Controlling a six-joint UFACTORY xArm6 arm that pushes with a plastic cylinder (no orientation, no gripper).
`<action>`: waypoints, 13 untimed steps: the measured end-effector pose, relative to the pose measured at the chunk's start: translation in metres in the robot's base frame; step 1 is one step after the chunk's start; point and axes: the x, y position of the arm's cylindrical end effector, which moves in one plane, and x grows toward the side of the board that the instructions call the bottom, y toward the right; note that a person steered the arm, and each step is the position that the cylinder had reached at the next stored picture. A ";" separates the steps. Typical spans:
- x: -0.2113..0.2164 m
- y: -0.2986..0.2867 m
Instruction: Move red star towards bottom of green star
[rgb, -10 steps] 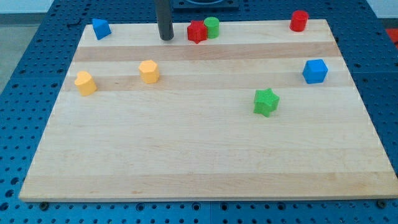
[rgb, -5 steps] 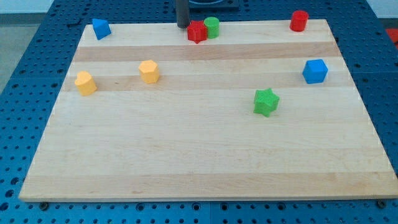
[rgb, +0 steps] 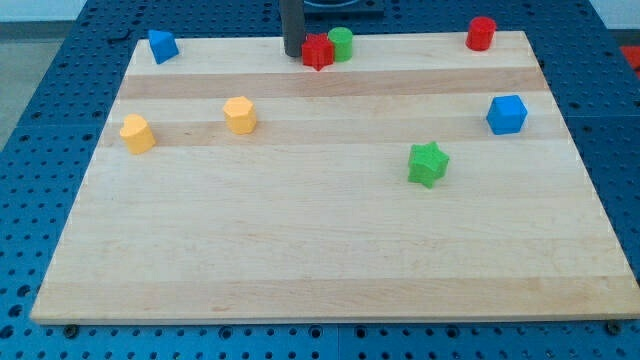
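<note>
The red star (rgb: 318, 52) lies near the top edge of the wooden board (rgb: 330, 250), touching a green cylinder (rgb: 341, 43) on its right. The green star (rgb: 428, 163) lies right of the board's middle, well below the red star. My tip (rgb: 293, 52) stands just left of the red star, at or almost touching its left side.
A blue block (rgb: 162, 46) is at the top left. Two yellow blocks (rgb: 137, 133) (rgb: 239, 114) lie at the left. A red cylinder (rgb: 481, 33) is at the top right and a blue cube (rgb: 507, 114) at the right.
My tip has moved right along the top edge, from left of the red star to right beside it, first going up, then down a little. The blocks have not moved.
</note>
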 end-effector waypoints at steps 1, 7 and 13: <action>-0.024 -0.001; 0.019 0.009; 0.006 0.003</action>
